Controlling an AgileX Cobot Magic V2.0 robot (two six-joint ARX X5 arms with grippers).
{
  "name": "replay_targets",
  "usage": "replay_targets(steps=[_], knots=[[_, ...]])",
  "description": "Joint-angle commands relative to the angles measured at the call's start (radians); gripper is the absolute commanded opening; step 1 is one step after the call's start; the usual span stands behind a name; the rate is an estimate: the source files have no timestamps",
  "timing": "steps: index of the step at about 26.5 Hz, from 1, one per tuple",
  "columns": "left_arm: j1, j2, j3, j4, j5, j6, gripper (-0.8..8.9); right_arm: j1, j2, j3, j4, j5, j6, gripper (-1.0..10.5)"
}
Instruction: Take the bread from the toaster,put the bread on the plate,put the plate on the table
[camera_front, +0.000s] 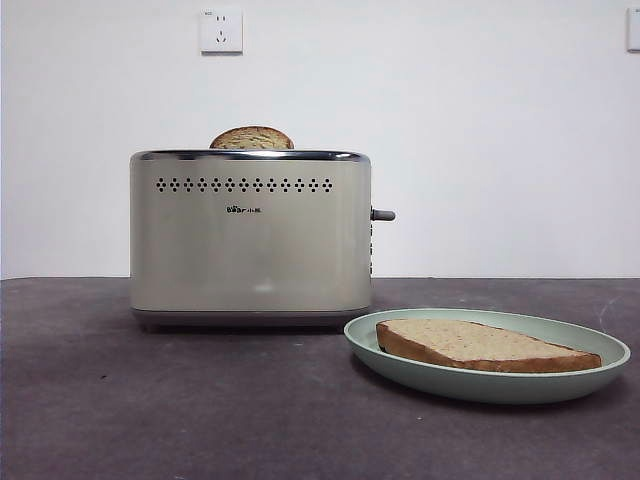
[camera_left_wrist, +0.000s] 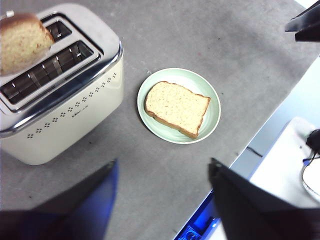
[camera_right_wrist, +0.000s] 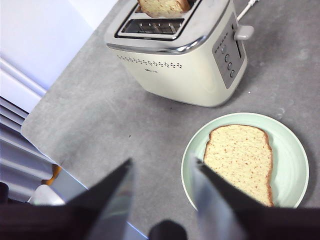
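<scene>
The bread (camera_front: 480, 345) (camera_left_wrist: 176, 107) (camera_right_wrist: 240, 160) lies flat on the mint-green plate (camera_front: 480, 385) (camera_left_wrist: 212, 120) (camera_right_wrist: 295, 165). That plate rests on the dark grey table (camera_front: 200, 400), to the right of the cream toaster (camera_front: 250, 240) (camera_left_wrist: 65, 120) (camera_right_wrist: 185, 75). A second, similar slice (camera_front: 251, 138) (camera_left_wrist: 20, 42) (camera_right_wrist: 162, 6) stands in the toaster's rear slot. My left gripper (camera_left_wrist: 164, 165) hangs open high above the table, with nothing in it. My right gripper (camera_right_wrist: 163, 165) is also open and empty, high over the plate's near side. Neither gripper shows in the front view.
The toaster's grey lever (camera_front: 383, 214) (camera_right_wrist: 243, 32) sticks out toward the plate. The table's edge (camera_left_wrist: 250, 150) runs close beside the plate. A wall socket (camera_front: 221, 30) sits on the white wall behind.
</scene>
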Motion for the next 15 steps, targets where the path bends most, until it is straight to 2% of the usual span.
replay_targets(steps=[1, 15], knots=[[-0.003, 0.001, -0.001, -0.01, 0.002, 0.047, -0.08, 0.002, -0.009, 0.001, 0.002, -0.002, -0.008, -0.1], [-0.003, 0.001, -0.001, -0.008, 0.002, 0.042, -0.06, 0.002, -0.007, 0.001, -0.005, 0.002, -0.008, 0.0]])
